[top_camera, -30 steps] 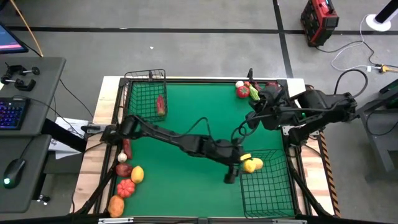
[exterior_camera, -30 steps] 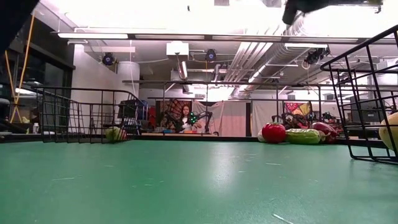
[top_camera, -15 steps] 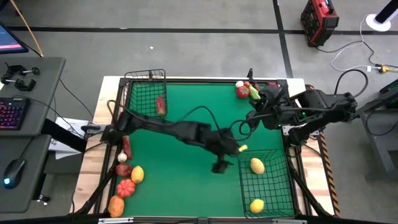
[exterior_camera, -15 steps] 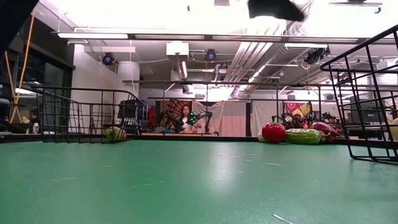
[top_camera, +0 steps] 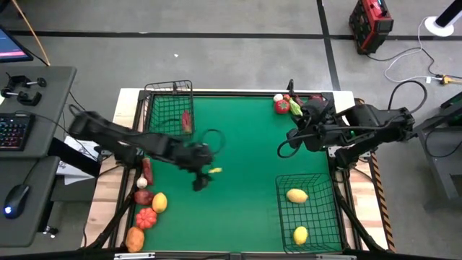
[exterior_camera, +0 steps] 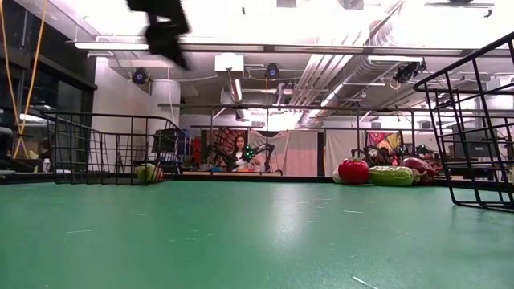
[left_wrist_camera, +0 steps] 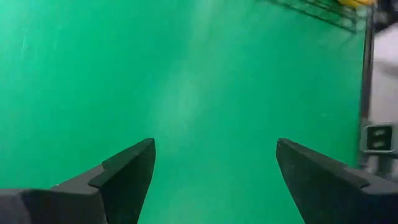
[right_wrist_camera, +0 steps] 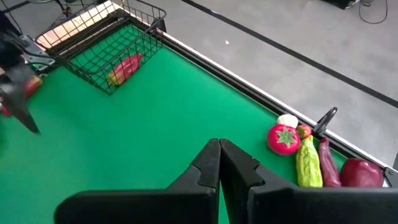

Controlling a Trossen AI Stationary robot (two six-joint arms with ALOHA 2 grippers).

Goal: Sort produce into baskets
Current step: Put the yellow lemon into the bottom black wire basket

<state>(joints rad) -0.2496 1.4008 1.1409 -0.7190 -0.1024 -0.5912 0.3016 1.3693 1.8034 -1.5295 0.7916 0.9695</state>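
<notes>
My left gripper (top_camera: 198, 178) hangs open and empty above the green mat left of centre; its wrist view (left_wrist_camera: 214, 149) shows only mat between the fingers. My right gripper (top_camera: 294, 136) waits shut and empty (right_wrist_camera: 219, 149) at the far right. The smaller basket (top_camera: 170, 108) at the far left holds a red-and-yellow piece (top_camera: 187, 120). The larger basket (top_camera: 307, 213) at the near right holds two yellow fruits (top_camera: 297, 195) (top_camera: 300, 235). Several pieces lie along the left edge: dark red (top_camera: 146, 172), yellow (top_camera: 159, 203), red (top_camera: 146, 217), orange (top_camera: 135, 238).
A red tomato (top_camera: 281, 106), a green vegetable (top_camera: 294, 108) and dark red pieces (right_wrist_camera: 357, 171) lie at the far right corner, close by my right arm. The mat's middle (top_camera: 238, 195) is bare. A person sits in the room beyond the table (exterior_camera: 239, 152).
My left gripper has swung from the larger basket's far left corner toward the table's left edge, across the middle of the mat. A second yellow fruit now shows at the larger basket's near end.
</notes>
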